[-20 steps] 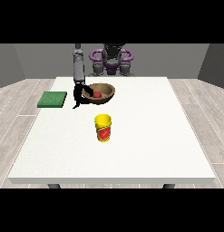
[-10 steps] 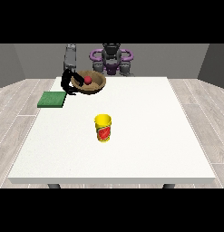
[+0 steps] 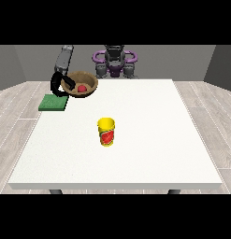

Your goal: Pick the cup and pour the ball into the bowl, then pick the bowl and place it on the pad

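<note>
Grey torso (image 3: 115,58), purple shoulder rings, grey forearm (image 3: 64,59), black hand (image 3: 56,84).

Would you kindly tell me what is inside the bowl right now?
A red ball lies inside the bowl. The near wall hides the bowl's floor under it.
</note>
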`<state>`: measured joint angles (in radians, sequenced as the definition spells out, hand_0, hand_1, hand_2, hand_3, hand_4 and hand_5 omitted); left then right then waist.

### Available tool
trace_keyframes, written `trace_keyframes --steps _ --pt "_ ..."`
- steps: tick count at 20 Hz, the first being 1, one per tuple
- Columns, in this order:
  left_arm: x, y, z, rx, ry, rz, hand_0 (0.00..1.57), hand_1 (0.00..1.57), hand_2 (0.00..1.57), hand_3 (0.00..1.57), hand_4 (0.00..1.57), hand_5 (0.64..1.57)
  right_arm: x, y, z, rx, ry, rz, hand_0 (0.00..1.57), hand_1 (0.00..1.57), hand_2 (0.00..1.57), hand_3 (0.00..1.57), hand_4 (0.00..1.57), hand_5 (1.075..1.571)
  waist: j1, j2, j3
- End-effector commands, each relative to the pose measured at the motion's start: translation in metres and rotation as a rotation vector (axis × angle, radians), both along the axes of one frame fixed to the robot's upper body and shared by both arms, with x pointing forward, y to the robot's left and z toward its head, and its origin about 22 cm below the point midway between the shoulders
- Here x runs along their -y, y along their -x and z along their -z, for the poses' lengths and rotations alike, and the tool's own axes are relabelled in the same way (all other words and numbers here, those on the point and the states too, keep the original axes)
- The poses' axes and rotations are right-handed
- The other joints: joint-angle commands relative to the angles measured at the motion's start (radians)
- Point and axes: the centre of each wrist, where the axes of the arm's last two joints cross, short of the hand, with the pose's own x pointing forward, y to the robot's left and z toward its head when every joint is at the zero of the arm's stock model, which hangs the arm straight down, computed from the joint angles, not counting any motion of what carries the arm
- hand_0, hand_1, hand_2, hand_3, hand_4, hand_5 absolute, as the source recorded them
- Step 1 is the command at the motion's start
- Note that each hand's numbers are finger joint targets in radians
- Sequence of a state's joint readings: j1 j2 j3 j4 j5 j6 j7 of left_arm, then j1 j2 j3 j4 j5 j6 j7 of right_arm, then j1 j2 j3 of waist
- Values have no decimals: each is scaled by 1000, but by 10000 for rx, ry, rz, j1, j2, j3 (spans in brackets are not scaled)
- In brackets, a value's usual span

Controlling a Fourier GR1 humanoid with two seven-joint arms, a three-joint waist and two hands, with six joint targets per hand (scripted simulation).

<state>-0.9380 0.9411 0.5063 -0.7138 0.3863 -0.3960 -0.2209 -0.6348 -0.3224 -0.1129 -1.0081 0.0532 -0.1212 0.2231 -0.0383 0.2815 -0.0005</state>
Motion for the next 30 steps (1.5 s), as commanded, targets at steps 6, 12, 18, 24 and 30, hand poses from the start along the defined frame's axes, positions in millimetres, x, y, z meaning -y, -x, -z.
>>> trace_keyframes --steps 6,12,18,24,30 --pt "8 1 -2 197 -151 81 0 0 0 0 0 1535 96 13 -5 385 392 436 1571 1571 1571 1571 1297 1534 100 326 13" --pt "12 17 -43 945 -565 -115 0 0 0 0 0 1536 144 22 -8 1202 -612 805 1571 1571 1571 1108 1296 1537 332 914 26" --pt "35 21 -71 1782 -619 -43 0 0 0 0 127 1532 174 23 -34 1969 -39 992 1571 1571 1571 586 1299 1552 416 1732 33" --pt "39 30 -76 1789 -494 341 0 0 0 0 0 1528 194 37 -20 1882 277 1040 1571 1571 1571 577 1246 1559 536 1643 26" --pt "36 22 -51 1274 -514 523 0 0 0 0 0 1532 212 40 -50 1527 48 1186 1571 1571 1571 880 1240 1568 614 1178 12"
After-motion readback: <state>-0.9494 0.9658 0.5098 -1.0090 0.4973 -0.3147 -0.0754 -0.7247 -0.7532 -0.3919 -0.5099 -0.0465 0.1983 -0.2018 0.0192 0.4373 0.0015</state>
